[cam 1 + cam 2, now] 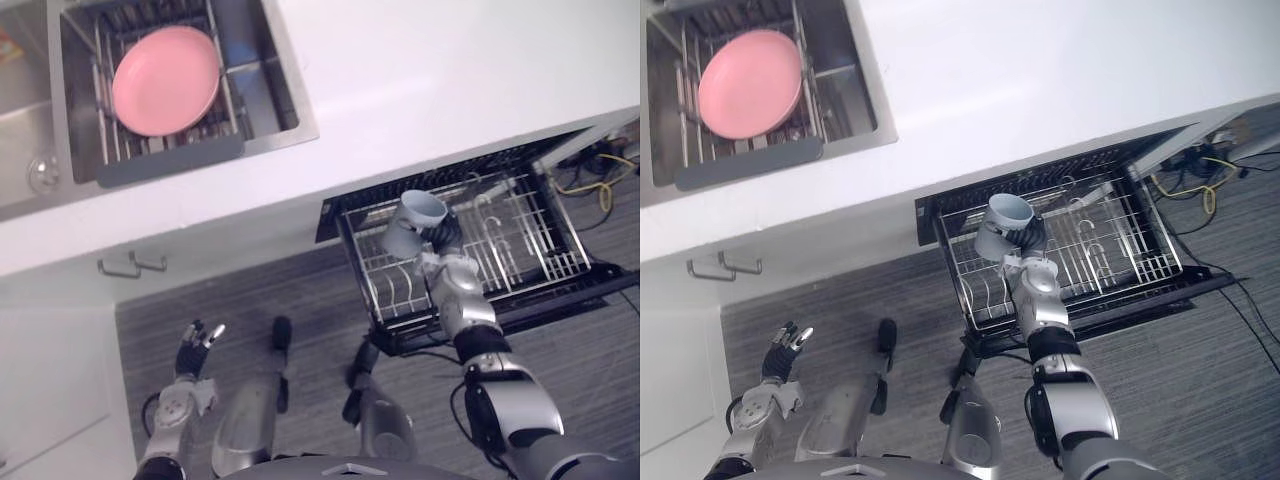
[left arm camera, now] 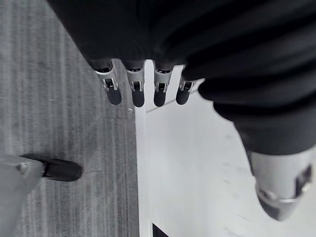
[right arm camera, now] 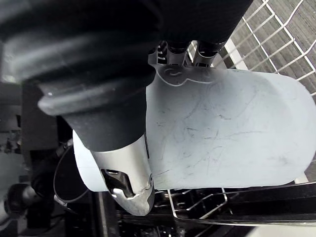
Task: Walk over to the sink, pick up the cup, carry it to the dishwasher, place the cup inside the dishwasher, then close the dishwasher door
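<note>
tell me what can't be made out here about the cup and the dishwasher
Cup against rack: touching or apart is unclear, as the cup's own body blocks its base in the eye views and the right wrist view.
Right hand: fingertips hidden behind the cup in the eye views.
Dishwasher: back hidden under the counter.
Sink: cut off by the top edge of both eye views.

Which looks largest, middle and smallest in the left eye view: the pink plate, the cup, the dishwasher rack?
Largest: dishwasher rack.
Then: pink plate.
Smallest: cup, held in the right robot hand.
</note>
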Tool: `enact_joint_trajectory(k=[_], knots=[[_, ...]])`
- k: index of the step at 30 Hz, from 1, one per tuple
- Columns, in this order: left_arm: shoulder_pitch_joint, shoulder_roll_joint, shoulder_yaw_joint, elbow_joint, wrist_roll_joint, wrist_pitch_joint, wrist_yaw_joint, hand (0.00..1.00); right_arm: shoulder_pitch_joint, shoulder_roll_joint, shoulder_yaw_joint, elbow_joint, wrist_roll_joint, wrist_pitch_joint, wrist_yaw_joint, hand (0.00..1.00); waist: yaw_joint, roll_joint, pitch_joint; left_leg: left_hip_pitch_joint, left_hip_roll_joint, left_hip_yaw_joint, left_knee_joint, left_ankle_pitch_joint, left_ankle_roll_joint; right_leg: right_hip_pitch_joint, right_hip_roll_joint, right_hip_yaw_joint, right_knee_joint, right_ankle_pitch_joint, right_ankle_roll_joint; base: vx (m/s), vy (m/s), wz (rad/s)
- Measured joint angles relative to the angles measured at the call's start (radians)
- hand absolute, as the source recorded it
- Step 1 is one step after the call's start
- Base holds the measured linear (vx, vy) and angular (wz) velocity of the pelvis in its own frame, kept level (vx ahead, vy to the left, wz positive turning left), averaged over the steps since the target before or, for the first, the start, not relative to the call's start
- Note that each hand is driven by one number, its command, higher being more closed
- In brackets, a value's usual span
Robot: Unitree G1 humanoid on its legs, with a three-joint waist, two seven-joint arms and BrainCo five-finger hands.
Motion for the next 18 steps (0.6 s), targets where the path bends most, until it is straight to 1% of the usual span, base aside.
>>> enact_joint_trajectory(k=[4, 6, 7, 10, 11, 12, 13, 15, 18], knots=[[0.001, 0.0, 0.002, 0.006, -0.015, 0.003, -0.026, 0.0, -0.07, -0.027, 0.004, 0.108, -0.004, 0.003, 0.042, 1.0, 0.017, 0.023, 0.032, -0.017, -0.002, -0.029, -0.006, 0.011, -0.007, -0.005, 0.0, -0.022, 0.003, -0.002, -0.005, -0.01, -0.002, 0.21], [0.001, 0.0, 0.002, 0.016, -0.015, 0.004, -0.033, 0.0, -0.098, -0.032, 0.028, 0.148, -0.009, 0.003, 0.061, 1.0, 0.026, 0.029, 0.038, -0.029, 0.0, -0.037, -0.026, 0.025, -0.012, -0.03, 0.0, -0.032, 0.017, -0.012, -0.015, -0.03, -0.015, 0.08], [0.001, -0.001, 0.001, 0.02, -0.015, 0.004, -0.041, 0.0, -0.122, -0.037, 0.03, 0.174, -0.032, 0.003, 0.068, 1.0, 0.029, 0.033, 0.043, -0.041, 0.002, -0.043, -0.039, 0.04, -0.013, -0.049, 0.001, -0.035, 0.025, -0.013, -0.017, -0.04, -0.032, 0.11], [0.0, -0.002, 0.0, 0.024, -0.014, 0.004, -0.043, 0.0, -0.18, -0.065, 0.03, 0.25, -0.057, 0.007, 0.076, 1.0, 0.039, 0.052, 0.057, -0.071, 0.003, -0.067, -0.057, 0.069, -0.014, -0.077, 0.001, -0.051, 0.031, -0.009, -0.022, -0.04, -0.034, 0.18], [0.0, -0.002, 0.0, 0.025, -0.014, 0.003, -0.043, 0.0, -0.197, -0.079, 0.03, 0.266, -0.077, 0.009, 0.089, 0.0, 0.05, 0.056, 0.06, -0.082, 0.003, -0.068, -0.057, 0.073, -0.016, -0.086, 0.001, -0.054, 0.031, -0.005, -0.023, -0.04, -0.024, 0.12], [0.0, -0.002, -0.001, 0.025, -0.013, 0.003, -0.043, 0.0, -0.21, -0.088, 0.03, 0.278, -0.084, 0.01, 0.093, 0.0, 0.056, 0.058, 0.061, -0.086, 0.003, -0.068, -0.057, 0.074, -0.016, -0.09, 0.001, -0.054, 0.031, -0.003, -0.024, -0.04, -0.025, 0.07], [0.0, -0.002, -0.003, 0.023, -0.013, 0.002, -0.044, 0.0, -0.227, -0.111, 0.039, 0.281, -0.089, 0.023, 0.115, 0.0, 0.06, 0.063, 0.064, -0.098, 0.003, -0.074, -0.058, 0.08, -0.019, -0.098, 0.001, -0.06, 0.031, 0.0, -0.024, -0.03, -0.02, 0.09], [0.0, -0.002, -0.004, 0.019, -0.013, 0.003, -0.044, 0.0, -0.243, -0.124, 0.048, 0.285, -0.126, 0.035, 0.127, 0.0, 0.06, 0.066, 0.065, -0.111, 0.003, -0.087, -0.058, 0.085, -0.021, -0.106, 0.003, -0.069, 0.031, 0.002, -0.026, -0.03, -0.032, 0.15], [0.0, -0.002, -0.012, 0.016, -0.011, 0.005, -0.044, 0.0, -0.247, -0.145, 0.069, 0.287, -0.162, 0.048, 0.128, 0.0, 0.062, 0.066, 0.065, -0.114, 0.003, -0.092, -0.058, 0.088, -0.023, -0.105, 0.003, -0.074, 0.032, 0.002, -0.026, -0.01, -0.022, 0.06]])
